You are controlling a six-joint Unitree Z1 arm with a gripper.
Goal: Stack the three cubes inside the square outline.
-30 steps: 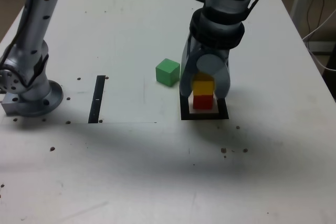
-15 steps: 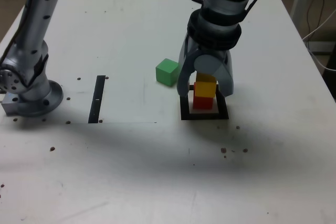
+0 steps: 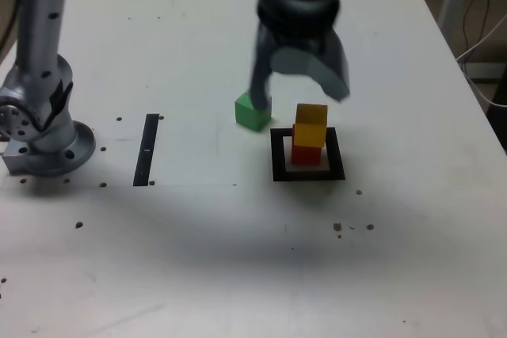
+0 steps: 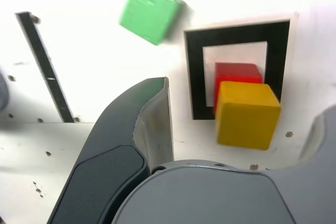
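Already two of three done: small matte yellow cube (image 3: 310, 125) sits on top of small matte red cube (image 3: 305, 153), both inside the thick black square outline (image 3: 276, 156) with its pale centre. Stack looks a bit off in the wrist view, yellow overhanging the red slightly, so I judge it okay but not perfectly square.

Left to do: small matte green cube (image 3: 253, 110) is on the white desk (image 3: 238, 259), outside the outline, at about 10 o'clock from the stack in the exterior view, near it but not touching. It needs picking and placing on the yellow one.

Grey gripper fingers (image 3: 264, 85) are spread wide, released, holding nothing. Gripper (image 3: 301, 89) hangs above the desk at roughly 12 o'clock from the stack, clear of the yellow cube. One finger tip overlaps the green cube in the exterior view; cannot tell contact from that view, and the wrist view shows the green cube apart from the finger (image 4: 152, 124).

Thin straight black strip (image 3: 147, 149) lies well apart at 9 o'clock from the outline, unused.
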